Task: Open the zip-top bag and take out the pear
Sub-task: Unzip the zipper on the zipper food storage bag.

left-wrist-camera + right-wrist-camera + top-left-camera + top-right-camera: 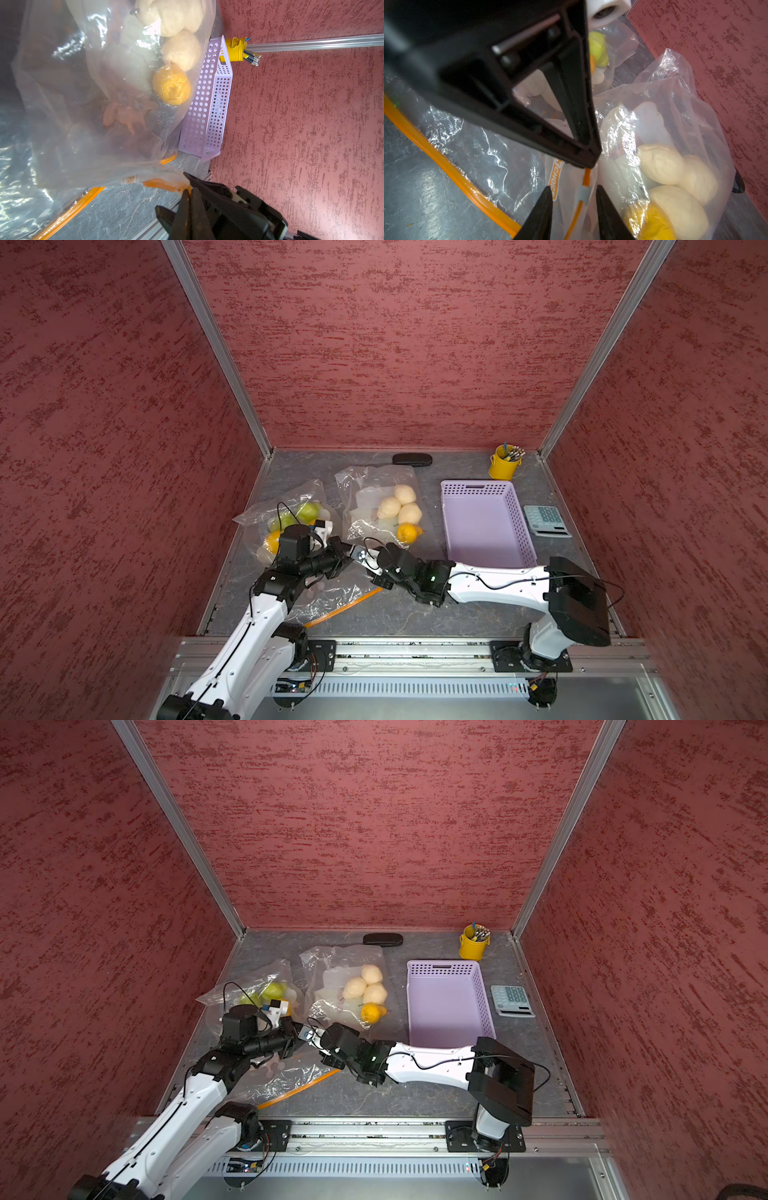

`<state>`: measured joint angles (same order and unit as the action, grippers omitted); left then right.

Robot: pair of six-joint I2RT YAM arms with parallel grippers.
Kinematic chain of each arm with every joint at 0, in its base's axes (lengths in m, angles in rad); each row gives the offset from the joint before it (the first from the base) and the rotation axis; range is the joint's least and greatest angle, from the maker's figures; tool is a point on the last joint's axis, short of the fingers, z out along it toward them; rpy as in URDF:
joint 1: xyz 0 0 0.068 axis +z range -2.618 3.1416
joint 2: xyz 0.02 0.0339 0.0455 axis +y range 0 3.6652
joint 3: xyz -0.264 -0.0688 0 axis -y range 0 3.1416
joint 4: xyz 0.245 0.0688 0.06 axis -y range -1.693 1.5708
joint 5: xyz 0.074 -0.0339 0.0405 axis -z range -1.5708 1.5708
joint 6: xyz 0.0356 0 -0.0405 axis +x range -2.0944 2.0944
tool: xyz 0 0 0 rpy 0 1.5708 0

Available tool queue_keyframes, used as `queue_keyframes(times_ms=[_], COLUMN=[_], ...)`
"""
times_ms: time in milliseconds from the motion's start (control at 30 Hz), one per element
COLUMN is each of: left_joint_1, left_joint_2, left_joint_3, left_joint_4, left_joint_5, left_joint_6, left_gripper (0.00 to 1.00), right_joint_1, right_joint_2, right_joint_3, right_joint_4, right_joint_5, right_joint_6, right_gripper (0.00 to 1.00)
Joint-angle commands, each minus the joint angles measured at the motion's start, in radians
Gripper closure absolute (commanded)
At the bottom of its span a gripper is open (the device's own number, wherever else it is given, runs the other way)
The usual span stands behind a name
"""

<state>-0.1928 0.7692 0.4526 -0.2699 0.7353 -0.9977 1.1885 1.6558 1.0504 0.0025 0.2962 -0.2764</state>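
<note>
The zip-top bag (374, 489) (83, 104) (675, 104) lies mid-table in both top views. It holds several pale, pear-shaped fruits with short stems (409, 513) (375, 993) (182, 49) (660, 164) and a yellow fruit (406, 533) (171, 84). Its orange zip edge (166, 185) is lifted toward the front. My left gripper (347, 551) (188, 191) is shut on the end of that edge. Facing it, my right gripper (372, 560) (573, 187) has its fingers apart on either side of the zip strip. The pale slider (584, 194) sits between them, untouched.
A second bag with green fruit (305, 510) lies at the left. Its orange zip (345, 605) edge lies under my left arm. A lilac basket (486, 522), calculator (546, 520), yellow cup (503, 464) and black case (411, 459) stand right and back.
</note>
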Motion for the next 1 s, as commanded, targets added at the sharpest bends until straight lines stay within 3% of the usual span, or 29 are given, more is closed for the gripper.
queue_keyframes(times_ms=[0, 100, 400, 733, 967], left_joint_1=[-0.008, -0.011, -0.014, -0.019, 0.038], left_joint_2=[-0.012, -0.013, -0.013, -0.013, 0.006], left_joint_3=[-0.008, -0.011, -0.010, -0.010, 0.039], left_joint_4=[-0.001, 0.006, 0.005, 0.006, 0.070], left_joint_5=[0.015, 0.016, 0.007, 0.003, 0.018], left_joint_6=[0.004, -0.001, 0.004, 0.010, -0.011], left_gripper=[1.00, 1.00, 1.00, 1.00, 1.00], right_joint_1=[-0.015, -0.021, -0.021, -0.021, -0.021], right_joint_2=[0.018, 0.013, 0.023, 0.031, 0.016], right_joint_3=[0.037, 0.035, 0.051, 0.065, 0.020], right_joint_4=[-0.002, 0.004, 0.000, -0.017, -0.036], right_joint_5=[0.018, -0.004, -0.024, -0.035, -0.003], right_joint_6=[0.015, 0.023, 0.021, 0.026, 0.043], right_gripper=[0.66, 0.66, 0.86, 1.00, 1.00])
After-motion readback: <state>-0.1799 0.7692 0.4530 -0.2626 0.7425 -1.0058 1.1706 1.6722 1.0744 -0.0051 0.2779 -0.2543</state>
